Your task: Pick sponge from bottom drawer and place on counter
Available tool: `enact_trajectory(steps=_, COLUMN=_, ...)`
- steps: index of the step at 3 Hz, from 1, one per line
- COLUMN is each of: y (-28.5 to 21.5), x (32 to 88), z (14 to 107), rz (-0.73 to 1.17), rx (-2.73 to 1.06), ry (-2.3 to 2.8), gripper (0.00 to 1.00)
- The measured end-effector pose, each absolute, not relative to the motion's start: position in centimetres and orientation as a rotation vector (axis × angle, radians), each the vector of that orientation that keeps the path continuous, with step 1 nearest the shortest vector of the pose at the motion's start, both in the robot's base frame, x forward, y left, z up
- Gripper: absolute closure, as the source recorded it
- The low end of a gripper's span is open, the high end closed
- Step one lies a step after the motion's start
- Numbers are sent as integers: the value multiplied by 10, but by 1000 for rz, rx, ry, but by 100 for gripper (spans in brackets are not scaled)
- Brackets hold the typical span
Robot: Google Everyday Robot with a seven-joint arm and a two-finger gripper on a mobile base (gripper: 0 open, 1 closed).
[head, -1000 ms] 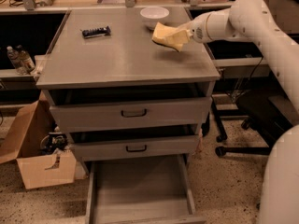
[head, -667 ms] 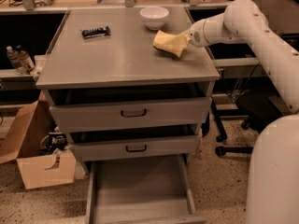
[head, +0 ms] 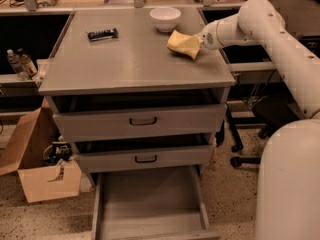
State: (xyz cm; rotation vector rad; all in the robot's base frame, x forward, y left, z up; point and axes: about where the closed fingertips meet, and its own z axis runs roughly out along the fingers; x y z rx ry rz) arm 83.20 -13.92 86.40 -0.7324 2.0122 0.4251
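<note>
One raised view facing the cabinet [head: 100, 125] front.
Looks down on bench [head: 130, 59] and bottom drawer [head: 150, 204]; tool [head: 199, 43] over bench's right side.

The counter [head: 130, 59] is smooth matt grey with a faint sheen, and the bottom drawer [head: 150, 204] shares that dull finish. At the counter's right edge the gripper [head: 199, 43], on a smooth white plastic-looking arm [head: 270, 29], releases the soft, foamy sponge [head: 183, 44]. The bowl [head: 165, 19] is glossy white; the box [head: 35, 159] is plain brown cardboard.

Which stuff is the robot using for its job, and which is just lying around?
For the job: sponge, being released by the gripper at the right side of the counter; open bottom drawer.
Just lying about: white bowl, small black object, cardboard box, bottles.
</note>
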Motion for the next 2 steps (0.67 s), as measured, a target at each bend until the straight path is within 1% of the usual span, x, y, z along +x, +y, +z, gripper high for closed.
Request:
enact_trajectory(steps=1, y=-138, x=834, z=874, rz=429, rx=-729, ry=1985, gripper=0)
enact_trajectory(steps=2, y=-135, x=828, z=899, rz=440, rx=-756, ry=1909, gripper=0)
